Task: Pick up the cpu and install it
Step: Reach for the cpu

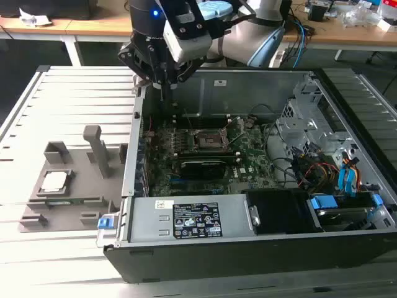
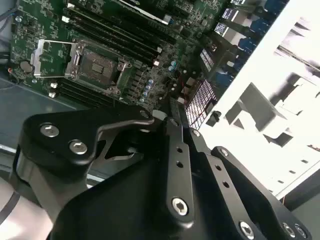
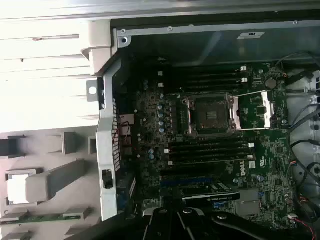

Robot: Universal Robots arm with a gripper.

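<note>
- The arm (image 1: 260, 31) reaches in from the far side of the scene, its wrist turned so that the gripper (image 1: 164, 93) points almost straight down.
- The gripper hangs over the far corner of the open computer case (image 1: 248, 248), on the exterior view's left, just above the case's side wall and touching nothing.
- Gripper state: the fingers (image 2: 175, 150) are drawn together at their tips, with nothing held between them.
- The cpu (image 1: 54, 181), a pale square chip, lies flat in a recess of the grey fixture (image 1: 93, 149). It is outside the case on the exterior view's left and well apart from the gripper.
- In the first wrist view the cpu appears as a bright square in the fixture, with a thin green memory stick (image 3: 47, 217) lying in a slot near it.
- The fixture rests on the pale slatted table (image 1: 74, 87), just beside the case wall.
- Inside the case, the socket (image 1: 208, 140) sits near the middle of the green motherboard (image 1: 254, 158), between banks of dark memory slots.
- In both wrist views the socket's metal frame is swung open to one side and its dark square seat is exposed.
- The gripper stands nearer to the case wall than to the socket or the cpu.
</note>
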